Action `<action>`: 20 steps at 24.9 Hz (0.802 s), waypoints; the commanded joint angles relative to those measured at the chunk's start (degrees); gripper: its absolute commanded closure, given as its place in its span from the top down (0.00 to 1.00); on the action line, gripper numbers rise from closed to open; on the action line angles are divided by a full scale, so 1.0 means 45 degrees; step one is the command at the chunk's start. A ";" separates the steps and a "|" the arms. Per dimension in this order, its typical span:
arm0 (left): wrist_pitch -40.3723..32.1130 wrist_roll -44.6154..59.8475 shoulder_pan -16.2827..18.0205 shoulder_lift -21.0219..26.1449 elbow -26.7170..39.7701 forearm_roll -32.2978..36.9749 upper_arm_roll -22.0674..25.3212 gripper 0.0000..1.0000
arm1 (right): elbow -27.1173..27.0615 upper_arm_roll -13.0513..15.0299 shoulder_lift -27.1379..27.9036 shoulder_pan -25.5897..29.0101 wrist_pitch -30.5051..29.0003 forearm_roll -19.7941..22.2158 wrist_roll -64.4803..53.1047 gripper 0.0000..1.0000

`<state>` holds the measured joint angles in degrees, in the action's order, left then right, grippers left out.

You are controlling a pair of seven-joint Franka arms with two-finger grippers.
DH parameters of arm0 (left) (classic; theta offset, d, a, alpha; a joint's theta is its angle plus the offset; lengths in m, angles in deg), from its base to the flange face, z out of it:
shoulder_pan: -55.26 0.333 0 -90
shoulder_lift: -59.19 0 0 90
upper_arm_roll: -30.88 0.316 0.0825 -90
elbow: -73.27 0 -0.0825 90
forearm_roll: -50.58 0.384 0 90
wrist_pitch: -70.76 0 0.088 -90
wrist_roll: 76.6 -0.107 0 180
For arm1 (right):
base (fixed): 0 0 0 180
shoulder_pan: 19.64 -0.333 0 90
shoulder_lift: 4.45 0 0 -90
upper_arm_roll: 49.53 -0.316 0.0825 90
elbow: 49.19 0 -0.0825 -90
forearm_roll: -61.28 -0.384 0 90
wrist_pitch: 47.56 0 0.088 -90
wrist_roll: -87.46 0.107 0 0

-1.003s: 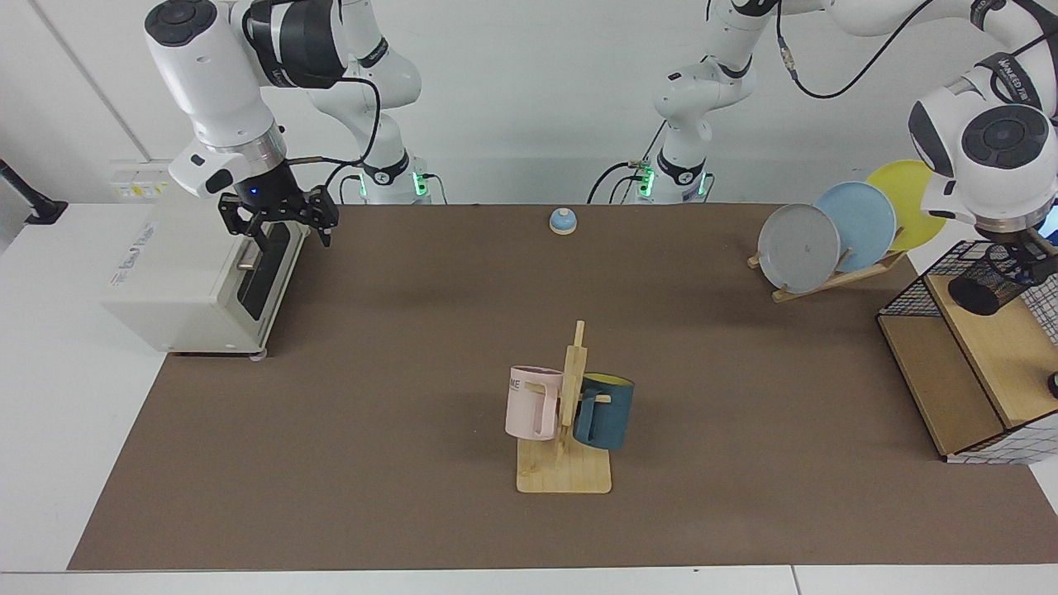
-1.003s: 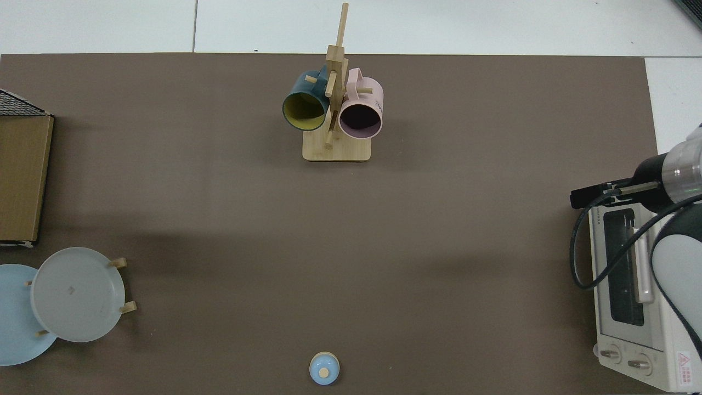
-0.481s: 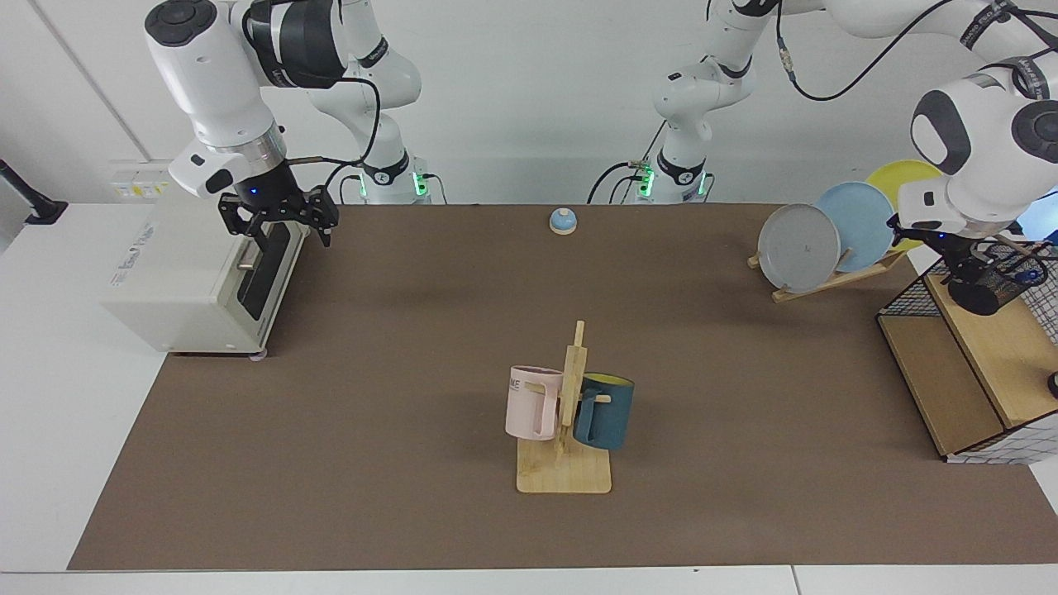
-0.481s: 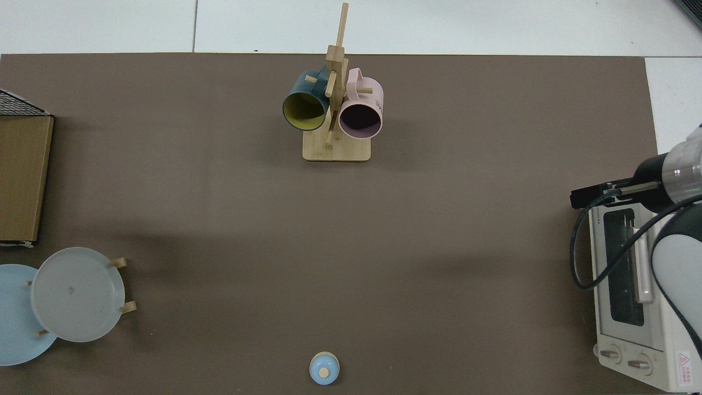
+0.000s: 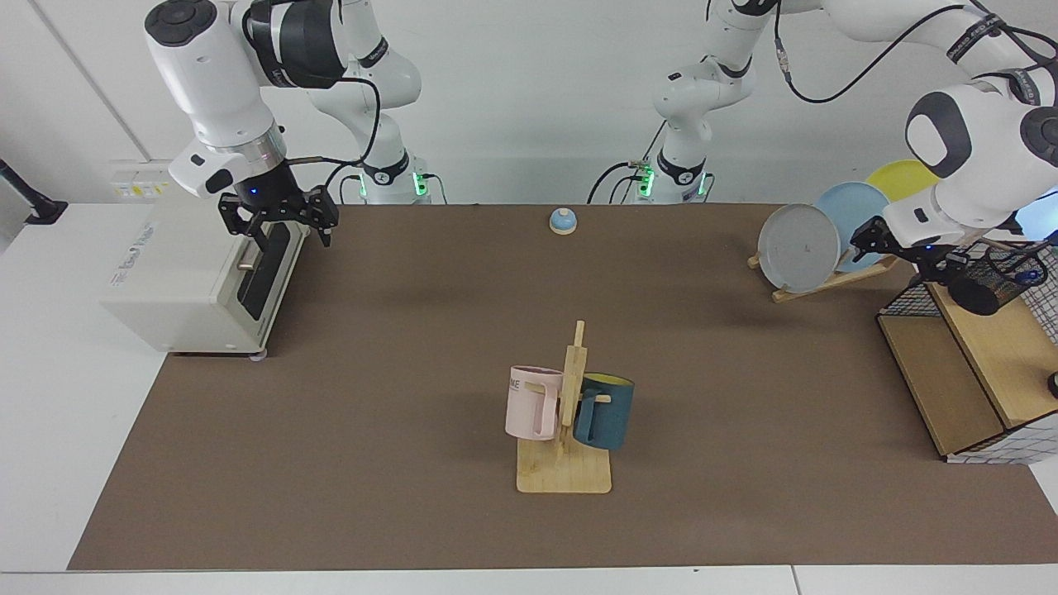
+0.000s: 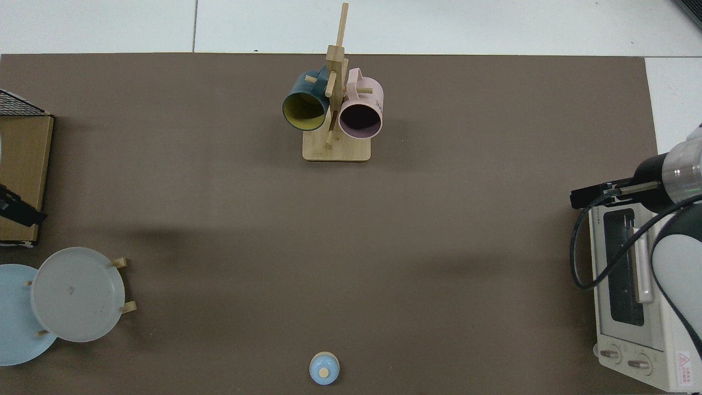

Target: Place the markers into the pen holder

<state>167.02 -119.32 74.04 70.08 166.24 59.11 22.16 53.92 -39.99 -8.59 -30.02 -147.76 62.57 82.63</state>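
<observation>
Status: task not shown complete.

The holder (image 5: 985, 289) is on the wooden shelf (image 5: 1004, 355) of the wire basket (image 5: 909, 293), at the end of the bench (image 5: 413, 347) on the left arm's side. It stands upright on its dark base.

The left pincer (image 5: 930, 252) is moving near the holder. It does not grip the holder; I cannot tell how its fingers are set. In the top view only a dark part of it (image 6: 19, 211) shows at the frame edge.

I cannot confirm the marker. A small blue spot (image 5: 1029, 276) beside the holder's mouth may be its end, in or out I cannot say.

The right pincer (image 5: 277, 219) waits, spread wide and empty, over the oven (image 5: 190, 281) at the opposite end.

My judgement: the marker's seating needs verifying.
</observation>
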 commanded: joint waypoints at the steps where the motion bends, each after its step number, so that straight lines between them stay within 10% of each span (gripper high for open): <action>1: 0.0836 0.2712 -0.0540 -0.0330 0.0434 -0.0450 -0.0112 1.00 | 0.0037 -0.0030 -0.0116 0.0101 -0.0077 0.0008 -0.0157 1.00; 20: -0.0922 0.9531 -0.0794 -0.1559 -0.0093 -0.1505 -0.2045 1.00 | 0.0037 -0.0049 -0.0116 0.0101 -0.0077 0.0008 -0.0138 1.00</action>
<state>165.42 -81.33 70.73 66.47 164.27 53.78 14.76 53.92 -39.99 -8.59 -30.02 -147.76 62.57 82.63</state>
